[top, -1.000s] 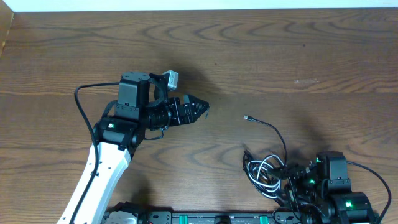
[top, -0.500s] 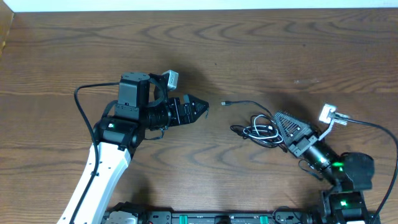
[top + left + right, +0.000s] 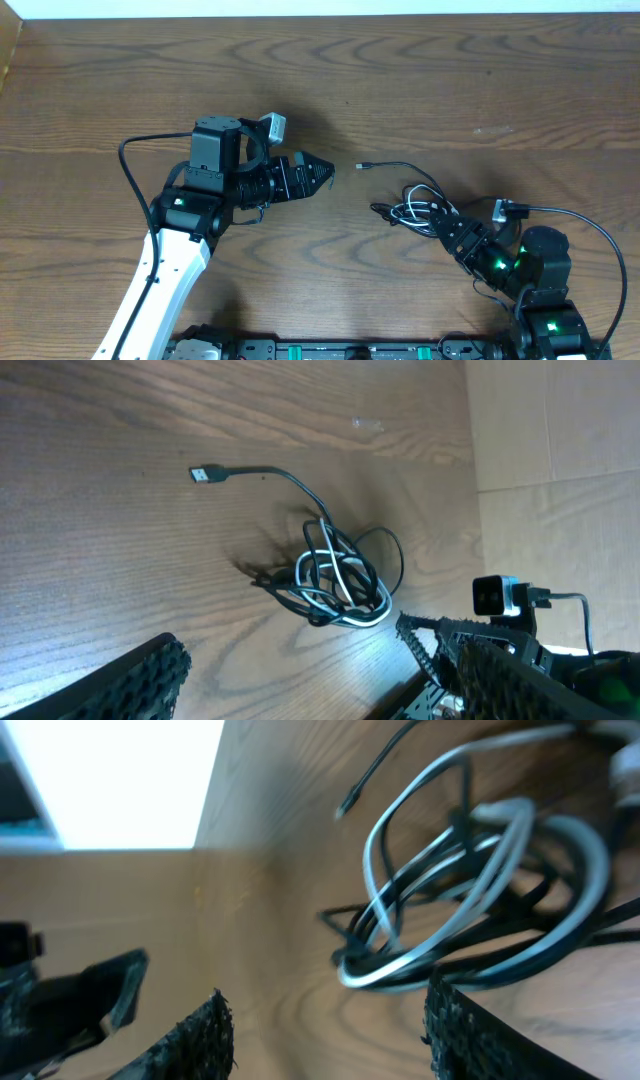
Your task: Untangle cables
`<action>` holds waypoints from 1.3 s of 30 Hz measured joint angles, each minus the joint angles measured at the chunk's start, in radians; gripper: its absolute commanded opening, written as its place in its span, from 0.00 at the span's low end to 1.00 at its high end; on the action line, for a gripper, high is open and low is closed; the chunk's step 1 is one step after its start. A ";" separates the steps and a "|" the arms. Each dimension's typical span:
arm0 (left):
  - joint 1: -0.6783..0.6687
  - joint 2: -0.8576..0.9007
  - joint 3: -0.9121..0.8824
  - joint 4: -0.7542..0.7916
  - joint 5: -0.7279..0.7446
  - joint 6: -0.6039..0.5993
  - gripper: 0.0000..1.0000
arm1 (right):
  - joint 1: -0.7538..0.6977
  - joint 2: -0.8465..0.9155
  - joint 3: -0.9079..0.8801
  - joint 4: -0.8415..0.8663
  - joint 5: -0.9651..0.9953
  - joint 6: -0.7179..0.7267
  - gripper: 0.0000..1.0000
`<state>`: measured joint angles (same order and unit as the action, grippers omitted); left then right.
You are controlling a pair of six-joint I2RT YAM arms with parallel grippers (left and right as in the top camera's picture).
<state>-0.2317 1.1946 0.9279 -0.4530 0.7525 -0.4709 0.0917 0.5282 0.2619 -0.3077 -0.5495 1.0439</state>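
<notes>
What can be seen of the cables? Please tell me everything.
The cables are thin, flexible cords, black and white, looped into one loose tangled bundle lying flat on the wooden table. One black strand leaves the bundle and curves away to a small plug resting on the wood. The white loops look glossy. The right gripper, jaws open, sits at the bundle's edge; whether a finger touches a strand cannot be told.

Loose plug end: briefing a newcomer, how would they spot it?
On the wooden table, a black-and-white cable knot lies by the right hand. One black strand arcs toward the left hand; the plug is its free tip, outside the knot.
</notes>
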 measured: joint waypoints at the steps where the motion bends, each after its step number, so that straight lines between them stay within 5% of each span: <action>1: 0.000 0.000 0.000 0.000 0.000 0.000 0.86 | 0.000 0.000 0.000 -0.006 0.025 -0.006 0.59; 13: 0.000 0.000 0.000 0.000 -0.018 0.000 0.86 | 0.000 0.079 0.000 -0.011 0.241 -0.019 0.58; 30: 0.000 0.000 0.000 -0.003 -0.027 0.000 0.86 | 0.088 0.642 0.005 0.293 0.020 -0.031 0.47; 36: 0.000 0.000 0.000 -0.013 -0.030 0.000 0.86 | 0.094 0.661 0.003 0.463 -0.048 -0.040 0.04; 39: 0.000 0.000 0.000 -0.013 -0.030 0.000 0.86 | 0.095 0.661 0.003 0.471 -0.071 -0.050 0.01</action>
<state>-0.2317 1.1946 0.9279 -0.4656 0.7223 -0.4709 0.1867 1.1892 0.2646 0.1635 -0.6209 0.9936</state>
